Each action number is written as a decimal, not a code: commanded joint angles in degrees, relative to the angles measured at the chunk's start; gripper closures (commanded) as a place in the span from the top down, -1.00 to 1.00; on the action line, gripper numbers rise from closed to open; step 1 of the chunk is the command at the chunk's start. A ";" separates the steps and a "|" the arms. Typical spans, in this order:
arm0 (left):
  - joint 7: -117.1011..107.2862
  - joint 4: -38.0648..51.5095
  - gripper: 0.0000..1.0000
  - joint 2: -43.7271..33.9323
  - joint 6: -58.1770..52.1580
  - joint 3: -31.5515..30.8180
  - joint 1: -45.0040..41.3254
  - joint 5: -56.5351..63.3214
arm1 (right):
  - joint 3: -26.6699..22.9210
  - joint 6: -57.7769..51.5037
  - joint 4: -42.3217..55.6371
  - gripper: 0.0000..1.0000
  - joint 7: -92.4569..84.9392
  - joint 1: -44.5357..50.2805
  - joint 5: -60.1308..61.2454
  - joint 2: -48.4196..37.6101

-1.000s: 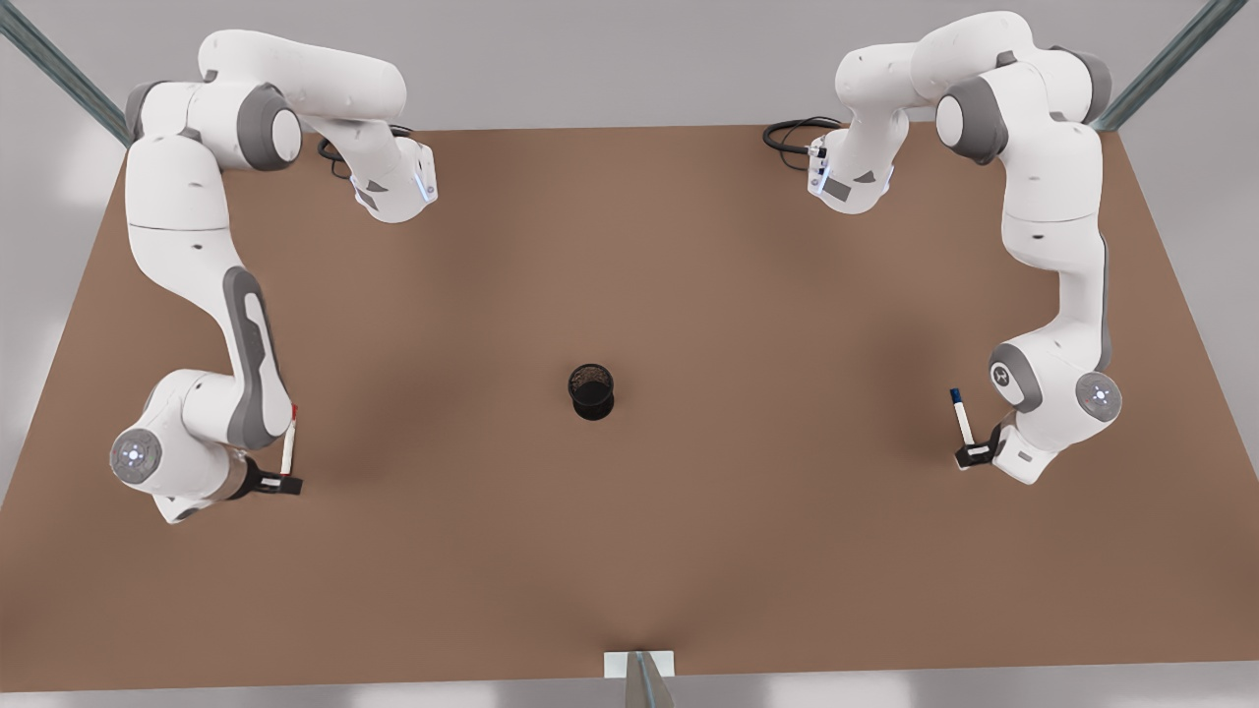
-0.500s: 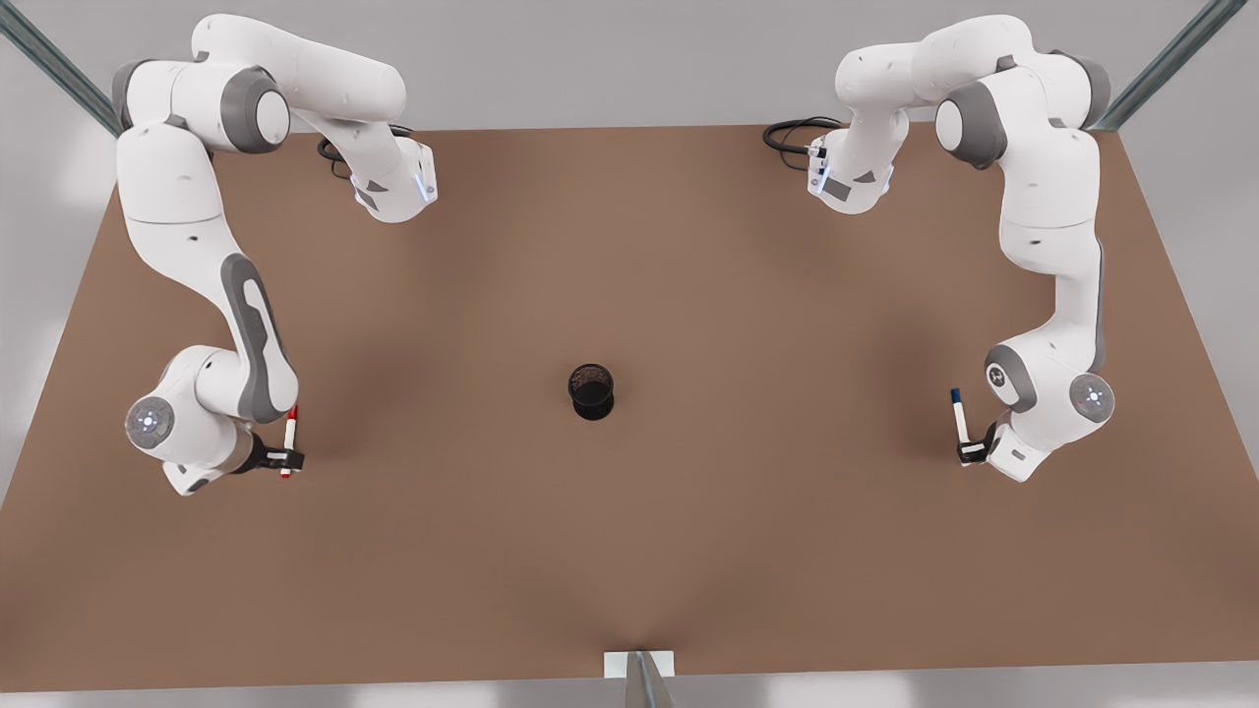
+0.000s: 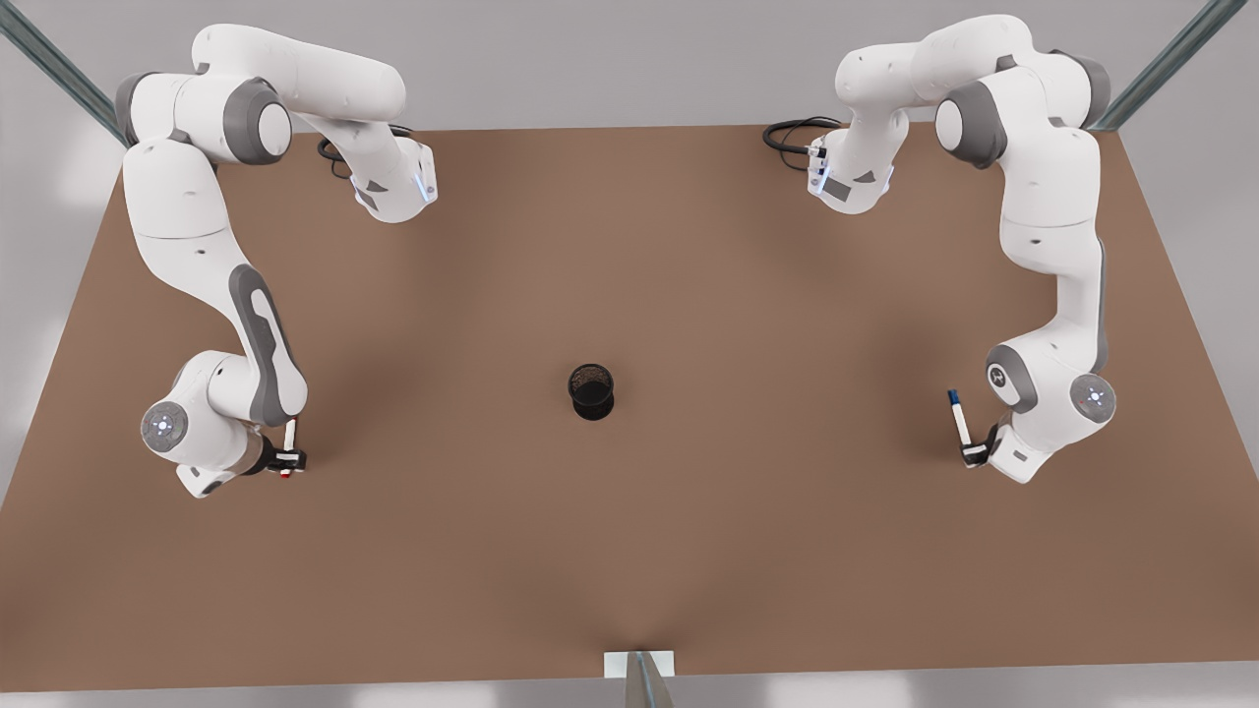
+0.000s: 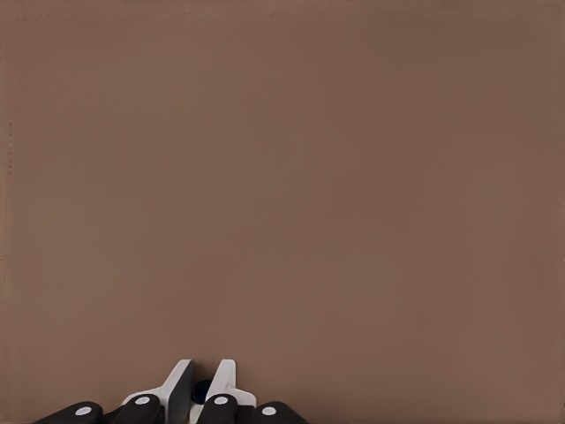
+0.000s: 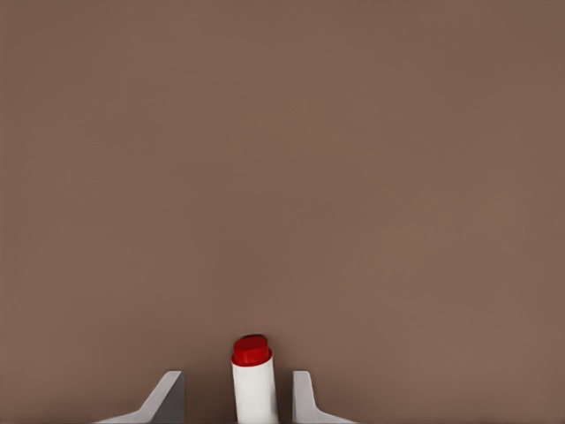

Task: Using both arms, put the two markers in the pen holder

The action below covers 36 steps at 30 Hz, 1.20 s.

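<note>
The black mesh pen holder (image 3: 591, 391) stands at the table's middle, far from both grippers. On the front view's left, the red-ended marker (image 3: 289, 435) lies by my right gripper (image 3: 288, 458). In the right wrist view the fingers (image 5: 170, 393) stand open on either side of its white barrel (image 5: 253, 389), with a gap on each side. On the front view's right, my left gripper (image 3: 972, 452) is shut on the lower end of the blue-capped marker (image 3: 959, 421). Its blue end (image 4: 201, 389) shows between the closed fingers (image 4: 181, 380).
The brown table (image 3: 629, 551) runs wide between the arms and the holder. Black cables (image 3: 792, 133) lie near the arm bases at the back. A small white bracket (image 3: 639, 664) sits at the front edge.
My right gripper has moved up along the red marker, and the arm now hides the marker's far end. The left arm has shifted only slightly.
</note>
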 commanded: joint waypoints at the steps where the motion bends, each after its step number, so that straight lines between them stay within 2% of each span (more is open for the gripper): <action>1: 1.26 1.00 -0.57 -0.16 -0.68 -0.02 -0.24 -0.63 | 0.02 0.21 0.02 0.01 -2.43 0.00 0.03 -0.04; 4: 0.56 5.30 -0.57 -0.07 -7.43 -0.02 -0.59 -0.54 | 0.02 0.21 0.02 -0.24 -2.34 0.00 0.11 -0.13; 8: -3.66 9.26 -0.57 -1.65 -18.07 0.77 -4.98 0.52 | 0.02 0.21 0.02 -0.40 -2.34 0.00 0.12 -0.04; 10: -5.86 10.49 -0.57 -3.50 -21.85 0.86 -8.23 5.97 | 0.02 0.12 0.02 -0.57 -2.34 0.00 0.12 -0.13; 14: -5.42 13.30 -0.57 -7.45 -29.24 0.69 -12.80 6.05 | 0.72 -0.41 0.11 -0.57 -2.25 0.00 0.12 -1.89; 17: -6.47 14.71 -0.57 -12.02 -35.30 0.69 -20.01 6.05 | 2.57 -1.81 0.20 -0.57 -2.25 0.09 0.12 -5.93; 21: -26.85 16.99 -0.57 -12.73 -36.36 0.60 -32.84 6.49 | 5.64 -4.98 0.73 -0.57 -1.99 0.18 0.12 -10.85; 24: -38.55 21.30 -0.57 -12.64 -39.96 0.51 -38.99 6.41 | 9.60 -5.94 2.22 -0.57 -1.64 0.18 0.12 -14.37; 29: -55.69 27.28 -0.57 -11.15 -40.49 0.25 -46.29 3.95 | 17.86 -8.05 5.30 -0.57 -1.29 0.09 0.47 -17.45; 32: -60.96 28.60 -0.57 -10.79 -38.38 -2.56 -47.26 1.84 | 21.29 -7.96 6.35 -0.57 -1.11 0.09 0.38 -18.06; 36: -67.64 30.44 -0.57 -9.30 -35.31 -7.57 -47.26 0.61 | 22.96 -7.88 7.67 -0.57 -1.02 0.35 0.38 -17.80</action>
